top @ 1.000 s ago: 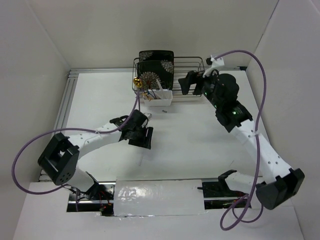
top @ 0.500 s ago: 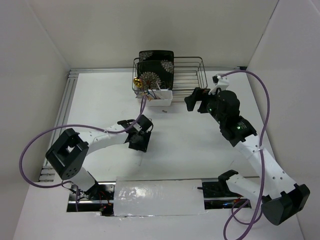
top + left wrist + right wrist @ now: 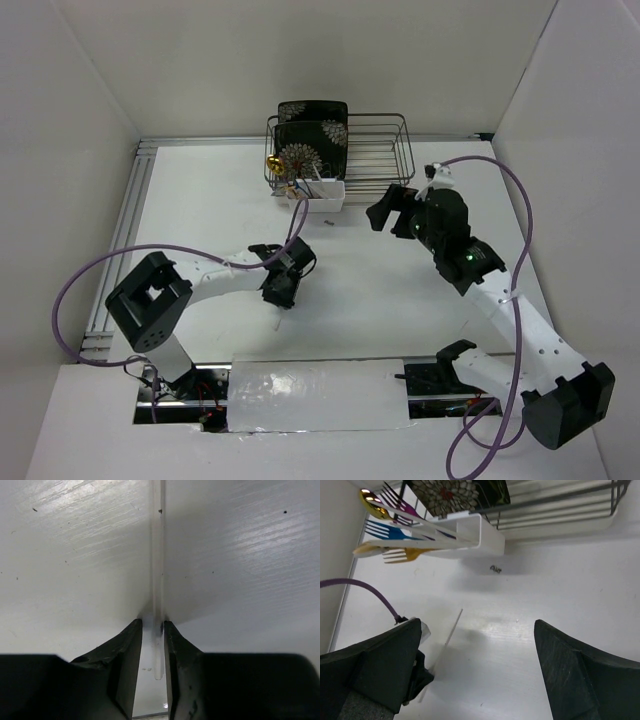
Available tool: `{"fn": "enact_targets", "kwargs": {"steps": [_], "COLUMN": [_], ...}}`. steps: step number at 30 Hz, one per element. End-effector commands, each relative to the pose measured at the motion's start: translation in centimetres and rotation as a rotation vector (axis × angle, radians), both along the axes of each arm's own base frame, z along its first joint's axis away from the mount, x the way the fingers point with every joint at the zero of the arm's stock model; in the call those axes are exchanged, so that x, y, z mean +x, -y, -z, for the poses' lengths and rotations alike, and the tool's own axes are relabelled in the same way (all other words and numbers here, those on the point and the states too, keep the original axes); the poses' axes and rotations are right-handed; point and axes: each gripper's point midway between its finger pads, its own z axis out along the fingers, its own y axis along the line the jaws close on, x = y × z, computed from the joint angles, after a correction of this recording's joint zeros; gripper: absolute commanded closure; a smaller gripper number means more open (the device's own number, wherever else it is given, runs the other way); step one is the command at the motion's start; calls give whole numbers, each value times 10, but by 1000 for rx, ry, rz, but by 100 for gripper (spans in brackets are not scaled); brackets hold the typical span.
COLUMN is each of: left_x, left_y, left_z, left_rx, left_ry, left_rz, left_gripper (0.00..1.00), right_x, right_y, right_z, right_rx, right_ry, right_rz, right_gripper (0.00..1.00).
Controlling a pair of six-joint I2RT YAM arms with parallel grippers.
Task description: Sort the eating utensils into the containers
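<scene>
A pale thin chopstick [image 3: 158,555] lies on the white table, also seen in the right wrist view [image 3: 451,627]. My left gripper [image 3: 284,293] is down on the table with its jaws narrowly open on either side of the chopstick's near end [image 3: 153,625]; a small gap shows at the left finger. The white caddy [image 3: 318,197] stands against the rack's front and holds a gold spoon [image 3: 372,502], a blue fork [image 3: 385,531], a gold fork [image 3: 400,555] and a pink piece. My right gripper [image 3: 385,208] hovers open and empty [image 3: 477,622] right of the caddy.
The black wire dish rack [image 3: 380,150] stands at the back with black floral plates [image 3: 312,135] upright in its left side. A small dark speck [image 3: 495,569] lies on the table in front of the caddy. White walls enclose the table on three sides.
My left gripper has come down over the chopstick and narrowed its jaws. My right gripper has drawn back from the rack toward the table's middle.
</scene>
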Motion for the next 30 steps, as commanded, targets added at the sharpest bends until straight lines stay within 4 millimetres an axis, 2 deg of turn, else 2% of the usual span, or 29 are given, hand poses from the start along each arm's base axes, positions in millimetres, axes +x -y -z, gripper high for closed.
{"fn": "enact_targets", "kwargs": {"steps": [1,3,5,7,8,9,11,14,15,17,19,23,24,25,26,30], "left_x": [-17,-17,-20,-22,-18,-21,-26,-21,-18,-7,-5,13,18,18,19,18], "left_y": [-5,0,1,11,20,21,30,42,46,59,72,97,104,106,111,120], "left_z": [19,20,22,20,14,14,8,-13,-27,-50,-72,-113,-121,-124,-130,-147], "left_rx": [44,24,14,-32,-79,-97,-157,-226,-260,-334,-421,-534,-553,-565,-593,-658], "left_ry": [-82,-92,-106,-120,-99,-99,-115,-56,-20,46,91,178,194,195,204,215], "left_rz": [10,24,53,75,88,93,109,133,140,160,209,218,223,229,244,253], "left_gripper": [64,71,78,84,90,93,95,95,95,95,95,95,95,95,95,95], "right_x": [-14,-20,-25,-34,-34,-38,-42,-49,-55,-55,-58,-61,-61,-60,-60,-55], "right_y": [-1,-3,-8,-14,-16,-18,-29,-47,-54,-63,-74,-90,-95,-96,-104,-113], "right_z": [15,29,31,52,56,67,88,95,98,95,91,100,97,101,96,84], "right_rx": [77,98,113,112,112,117,119,148,152,168,180,161,164,155,158,159], "right_ry": [-79,-125,-135,-203,-220,-261,-340,-359,-366,-346,-321,-348,-340,-346,-326,-282], "right_rz": [23,28,11,-8,-17,-18,-44,-83,-111,-135,-179,-219,-232,-227,-245,-234], "right_gripper": [0,1,1,1,1,2,3,4,4,4,4,5,5,5,5,7]}}
